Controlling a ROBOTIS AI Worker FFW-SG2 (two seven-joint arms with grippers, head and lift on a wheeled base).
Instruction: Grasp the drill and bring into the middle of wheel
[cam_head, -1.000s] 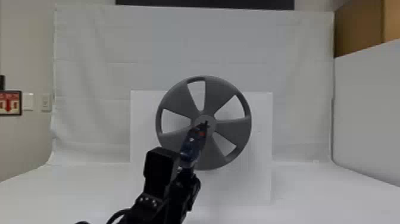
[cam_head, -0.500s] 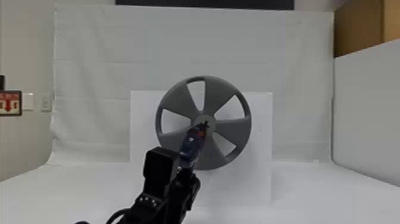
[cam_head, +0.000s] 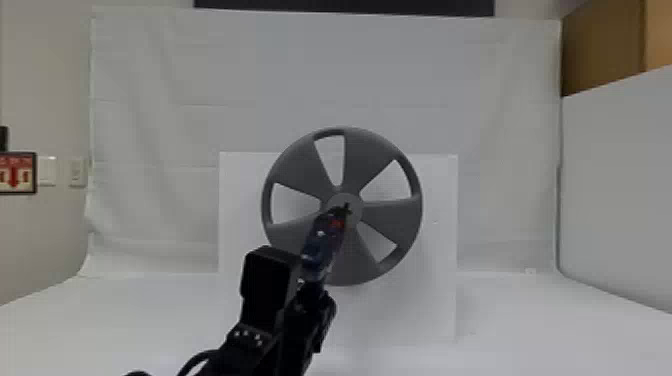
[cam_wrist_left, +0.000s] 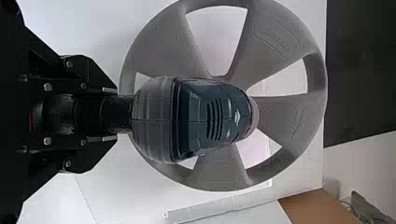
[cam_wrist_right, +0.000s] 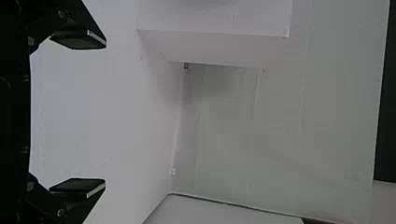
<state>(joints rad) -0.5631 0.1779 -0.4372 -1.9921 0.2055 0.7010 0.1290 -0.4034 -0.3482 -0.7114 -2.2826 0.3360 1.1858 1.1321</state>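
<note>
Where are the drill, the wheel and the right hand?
Drill (cam_wrist_left: 194, 116): left wrist view, on its motor housing.
Wheel (cam_head: 367, 155): head view, on an upper spoke.
Right hand (cam_wrist_right: 105, 112): right wrist view, midway between its fingertips.

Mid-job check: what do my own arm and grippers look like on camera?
The left arm is matte black, with a boxy housing, a few small pale dots and a curved black cable. The left gripper is black, with angular plates and silvery round screws. The right gripper is also black, its flat dark pads edged in pale grey.
</note>
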